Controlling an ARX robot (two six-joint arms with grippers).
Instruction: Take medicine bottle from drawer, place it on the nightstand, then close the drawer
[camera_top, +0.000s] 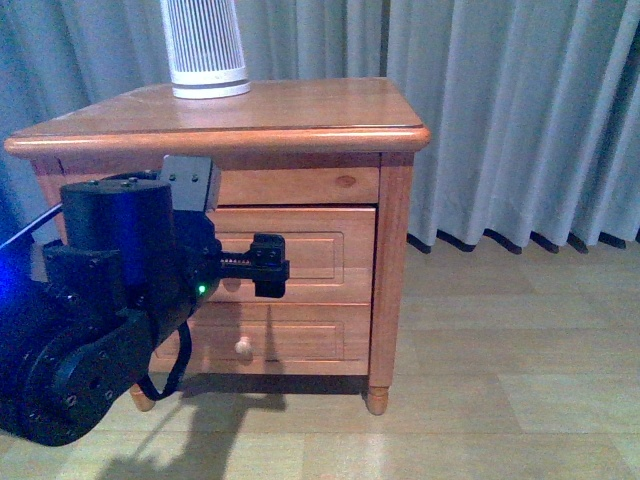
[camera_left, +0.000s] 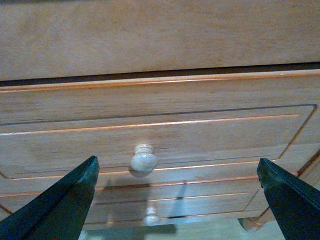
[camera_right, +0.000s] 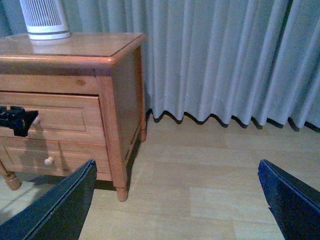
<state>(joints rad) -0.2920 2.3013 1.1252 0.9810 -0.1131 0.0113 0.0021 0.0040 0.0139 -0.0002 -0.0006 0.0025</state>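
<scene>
At ctr-left of the front view, the left gripper (camera_top: 270, 266) sits at the drawer (camera_top: 330, 250) of the reddish-wood nightstand (camera_top: 320, 105); drawer looks closed. Only the left wrist view shows its round pale knob (camera_left: 144, 159) btwn wide-spread fingers (camera_left: 65, 205), nothing gripped. The right gripper (camera_right: 176, 165) is also spread wide, empty, above pale plank floor (camera_right: 210, 190). Ribbed white appliance (camera_top: 205, 50) on top, upper left.

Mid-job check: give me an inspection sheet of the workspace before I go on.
Surface: nightstand top, wood, holds one appliance.
Job's things: drawer looks shut; its knob not gripped; bottle nothing seen.
Clutter: ribbed white appliance at the top's back left.
Grippers: left gripper open, facing the knob; right gripper open, holding nothing.
Cables: black cable loops under the left arm.
Surroundings: curtain, wooden floor.
</scene>
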